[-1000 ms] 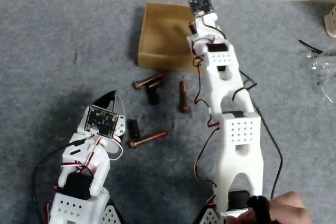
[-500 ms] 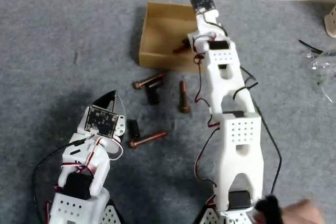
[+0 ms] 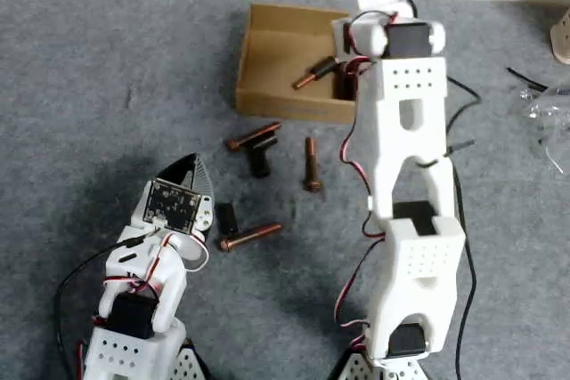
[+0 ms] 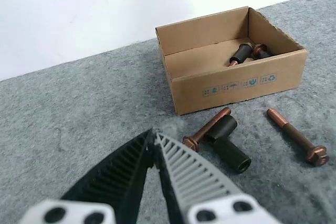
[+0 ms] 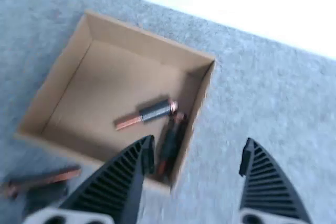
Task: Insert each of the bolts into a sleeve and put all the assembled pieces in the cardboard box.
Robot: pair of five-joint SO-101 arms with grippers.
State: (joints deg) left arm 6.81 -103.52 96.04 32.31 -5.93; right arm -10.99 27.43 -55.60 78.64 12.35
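Observation:
The cardboard box (image 3: 267, 100) stands at the back of the grey mat. Two assembled bolt-and-sleeve pieces lie in it, one (image 5: 147, 114) near the middle, the other (image 5: 170, 140) against a wall. My right gripper (image 5: 197, 158) hangs open and empty above the box's right wall. Three loose bolts (image 3: 252, 137) (image 3: 312, 164) (image 3: 251, 236) and three black sleeves (image 3: 260, 157) (image 3: 228, 218) lie in front of the box. My left gripper (image 3: 191, 165) is shut and empty, low over the mat beside the nearest sleeve; the left wrist view has it (image 4: 155, 150) short of a bolt (image 4: 207, 129) and sleeve (image 4: 228, 145).
The right arm (image 3: 405, 113) stretches from the front edge up past the box's right side. Cables and a clear item (image 3: 543, 104) lie at the far right. A white wall (image 4: 105, 9) rises behind the box.
The right arm rose and drew back toward the wall with its gripper open. A hand at the front right left the view. The left arm kept still.

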